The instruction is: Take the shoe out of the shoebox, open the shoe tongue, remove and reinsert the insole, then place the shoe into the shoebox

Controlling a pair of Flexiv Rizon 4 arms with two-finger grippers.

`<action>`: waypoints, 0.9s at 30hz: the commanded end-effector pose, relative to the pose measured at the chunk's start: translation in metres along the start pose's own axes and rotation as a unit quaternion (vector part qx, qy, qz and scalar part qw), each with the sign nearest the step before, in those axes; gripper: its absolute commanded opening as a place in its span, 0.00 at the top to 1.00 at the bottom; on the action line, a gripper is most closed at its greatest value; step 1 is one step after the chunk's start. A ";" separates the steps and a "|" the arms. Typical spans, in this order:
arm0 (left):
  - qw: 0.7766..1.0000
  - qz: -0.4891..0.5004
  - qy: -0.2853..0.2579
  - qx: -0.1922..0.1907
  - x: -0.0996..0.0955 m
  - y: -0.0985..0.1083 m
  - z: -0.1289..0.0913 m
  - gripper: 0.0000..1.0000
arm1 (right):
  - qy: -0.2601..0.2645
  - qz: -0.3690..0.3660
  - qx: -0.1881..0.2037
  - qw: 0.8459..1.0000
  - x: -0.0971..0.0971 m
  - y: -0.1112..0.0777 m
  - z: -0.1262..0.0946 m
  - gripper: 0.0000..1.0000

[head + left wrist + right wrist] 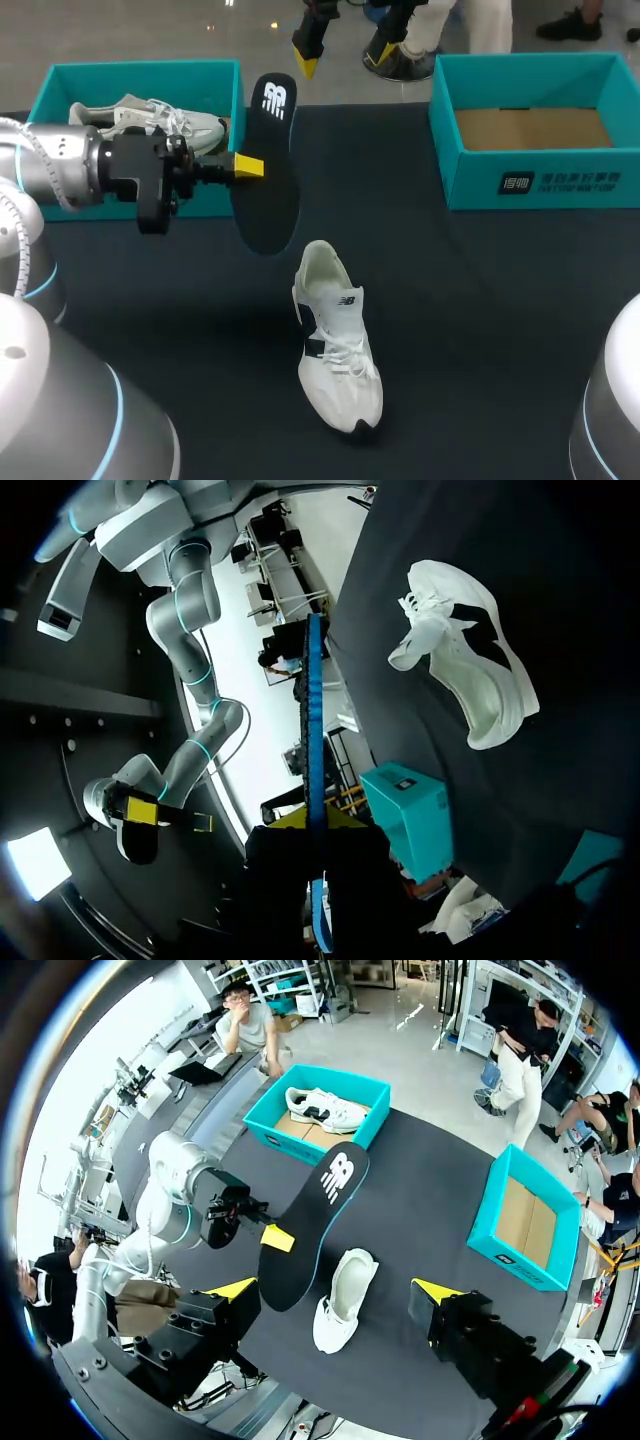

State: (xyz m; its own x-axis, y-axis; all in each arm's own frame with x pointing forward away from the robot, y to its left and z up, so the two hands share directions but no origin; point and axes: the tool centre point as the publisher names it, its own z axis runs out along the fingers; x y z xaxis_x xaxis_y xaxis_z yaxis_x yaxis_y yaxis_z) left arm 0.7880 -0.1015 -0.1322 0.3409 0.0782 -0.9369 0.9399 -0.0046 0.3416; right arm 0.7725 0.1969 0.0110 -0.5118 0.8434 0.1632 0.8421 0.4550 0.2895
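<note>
The right fingers (pixel 235 1288) hang high over the near side of the bench (pixel 480 300), spread wide apart with nothing between them. Ahead of them, in the lower middle of the head view, the white shoe (pixel 338 350) sits on the dark bench. Its toe points toward the bottom edge of the frame and its mouth gapes toward the top.

Just beyond it, left of centre, the left fingers (pixel 248 166) are closed on the black insole (pixel 268 190), pinching it from both sides near its middle. The insole is held up roughly flat, clear of the bench, with its logo end uppermost in the frame. In the left wrist view it shows edge-on, a thin blue-rimmed line between the two yellow tips.

Farther back, in the upper left, the teal left shoebox (pixel 140 75) holds a second shoe (pixel 150 118), also white. In the upper right stands the teal right shoebox (pixel 480 185), its brown cardboard floor showing.
</note>
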 end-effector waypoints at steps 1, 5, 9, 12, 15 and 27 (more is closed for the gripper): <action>1.000 0.001 0.000 0.000 0.000 0.000 0.001 1.00 | 0.017 0.000 -0.009 1.000 -0.002 0.001 -0.001 0.00; 1.000 0.001 0.000 0.000 0.000 0.000 0.001 1.00 | 0.116 0.027 -0.077 0.990 -0.007 -0.005 -0.008 0.00; 1.000 0.001 0.000 0.000 0.000 0.000 0.001 1.00 | 0.189 0.047 -0.115 0.974 -0.002 -0.014 -0.009 0.00; 1.000 0.001 0.000 0.000 0.000 0.000 0.001 1.00 | 0.225 0.053 -0.122 0.965 0.005 -0.018 -0.011 0.00; 1.000 0.001 0.000 0.000 0.000 0.000 0.001 1.00 | 0.252 0.059 -0.115 0.959 0.011 -0.020 -0.016 0.00; 1.000 0.001 0.000 0.000 0.000 0.000 0.001 1.00 | 0.296 0.112 -0.071 0.946 0.011 -0.031 -0.025 0.00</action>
State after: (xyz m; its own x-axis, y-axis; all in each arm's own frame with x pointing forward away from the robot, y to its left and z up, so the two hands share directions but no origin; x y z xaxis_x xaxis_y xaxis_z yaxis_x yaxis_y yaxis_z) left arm 0.7877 -0.1012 -0.1319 0.3410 0.0783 -0.9368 0.9398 -0.0042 0.3417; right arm 0.7368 0.1892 0.0329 -0.3682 0.6372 0.6770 0.9287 0.2176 0.3002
